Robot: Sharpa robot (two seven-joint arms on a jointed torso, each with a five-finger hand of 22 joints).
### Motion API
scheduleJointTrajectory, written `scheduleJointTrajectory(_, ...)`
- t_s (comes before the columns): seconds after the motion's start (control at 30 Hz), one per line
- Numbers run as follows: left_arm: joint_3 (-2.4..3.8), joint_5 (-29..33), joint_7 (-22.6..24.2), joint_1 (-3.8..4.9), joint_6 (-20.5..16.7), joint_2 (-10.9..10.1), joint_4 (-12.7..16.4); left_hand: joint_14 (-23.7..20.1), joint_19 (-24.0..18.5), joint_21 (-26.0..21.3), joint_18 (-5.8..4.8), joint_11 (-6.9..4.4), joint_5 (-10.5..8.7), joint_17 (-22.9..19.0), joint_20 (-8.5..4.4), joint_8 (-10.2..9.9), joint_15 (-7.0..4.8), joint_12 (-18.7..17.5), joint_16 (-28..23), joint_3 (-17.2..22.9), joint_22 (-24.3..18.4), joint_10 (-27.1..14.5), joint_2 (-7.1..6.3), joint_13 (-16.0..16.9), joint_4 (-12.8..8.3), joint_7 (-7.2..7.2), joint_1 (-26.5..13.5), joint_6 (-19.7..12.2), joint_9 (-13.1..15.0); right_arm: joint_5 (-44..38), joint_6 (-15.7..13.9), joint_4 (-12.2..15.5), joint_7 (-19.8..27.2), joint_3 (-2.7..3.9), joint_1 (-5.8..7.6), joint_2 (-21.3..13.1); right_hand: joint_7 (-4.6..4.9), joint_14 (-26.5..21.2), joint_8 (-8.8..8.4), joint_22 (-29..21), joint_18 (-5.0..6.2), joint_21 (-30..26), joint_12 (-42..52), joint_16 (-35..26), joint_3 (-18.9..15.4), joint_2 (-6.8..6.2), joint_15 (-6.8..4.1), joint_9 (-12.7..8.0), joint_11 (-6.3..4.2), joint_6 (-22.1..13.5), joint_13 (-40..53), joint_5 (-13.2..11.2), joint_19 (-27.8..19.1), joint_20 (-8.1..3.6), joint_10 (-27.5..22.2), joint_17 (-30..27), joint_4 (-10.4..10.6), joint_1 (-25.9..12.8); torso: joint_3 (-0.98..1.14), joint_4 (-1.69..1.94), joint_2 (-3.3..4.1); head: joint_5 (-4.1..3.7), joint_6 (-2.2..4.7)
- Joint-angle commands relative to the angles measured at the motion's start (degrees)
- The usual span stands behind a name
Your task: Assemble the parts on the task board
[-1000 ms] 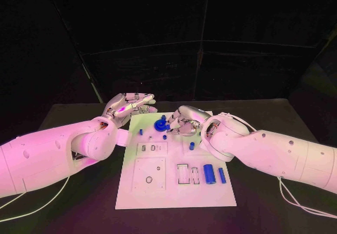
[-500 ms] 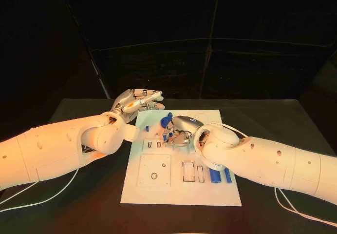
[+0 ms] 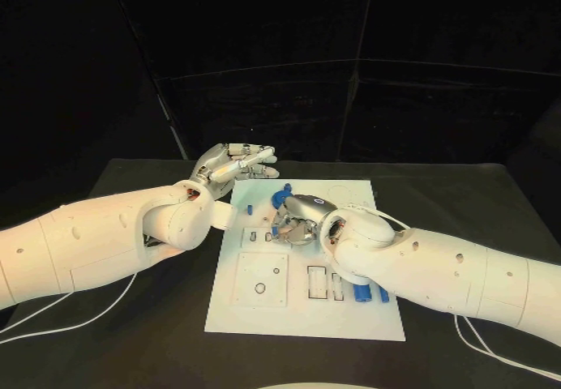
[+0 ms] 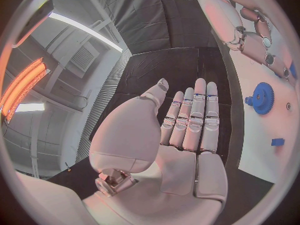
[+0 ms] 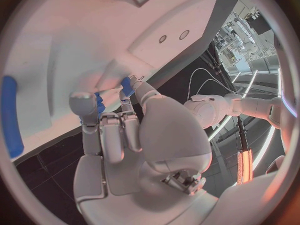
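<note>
Black table [image 3: 468,203] carries the task board [image 3: 351,316]; we see our right hand [image 3: 295,220] pinching a small blue part [image 5: 127,86] just over it, while our left hand [image 3: 234,165] hovers spread beside the board's far corner, farther from the work.

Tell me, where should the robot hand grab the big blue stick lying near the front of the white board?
Probably around its middle, coming straight down from above. The big blue stick lies flat on the white board, a thinner blue stick close alongside, so fingers would best close across its round sides. The right arm partly covers it, so its far end can't be judged.
</note>
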Motion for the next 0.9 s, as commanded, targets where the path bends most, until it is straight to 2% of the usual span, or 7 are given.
scheduleJointTrajectory(0.03, 0.04, -0.3, 0.2, 0.1, 0.2, 0.1, 0.0, 0.0, 0.3, -0.4, 0.31, 0.13, 0.12, 0.1, 0.03, -0.4, 0.05, -0.4, -0.4, -0.1, -0.1, 0.4, 0.32, 0.0, -0.4, 0.24, 0.1, 0.3, 0.0, -1.2, 2.0, -0.2, -0.8, -0.04, -0.07, 0.1, -0.62, 5.4, 0.09, -0.1, -0.31, 0.0, -0.3, 0.0, 0.3, 0.52, -0.4, 0.0, -0.22, 0.9, 7.7, 0.3, -0.2, -0.38, 0.9, 11.8, 0.0, -0.3, -0.01, 0.0, -0.01, 0.28, -0.23)
scheduleJointTrajectory(0.9, 0.04, -0.3, 0.2, 0.1, 0.3, 0.1, -0.2, 0.0, 0.3, -0.4, 0.31, 0.12, 0.12, 0.1, 0.03, -0.4, 0.05, -0.4, -0.4, -0.1, -0.1, 0.4, 0.34, 0.0, -0.4, 0.24, 0.1, 0.3, 0.0, -3.0, 6.8, 0.4, -2.5, -0.05, -0.35, -0.2, -0.5, 5.4, -0.37, -0.5, -0.26, -0.2, -0.6, -0.1, 0.2, -0.93, -0.35, -0.1, -0.13, 0.6, 7.4, 0.0, -0.3, -0.36, 0.6, 11.5, -0.1, -1.4, -0.05, 0.02, -0.06, 0.8, -0.79)
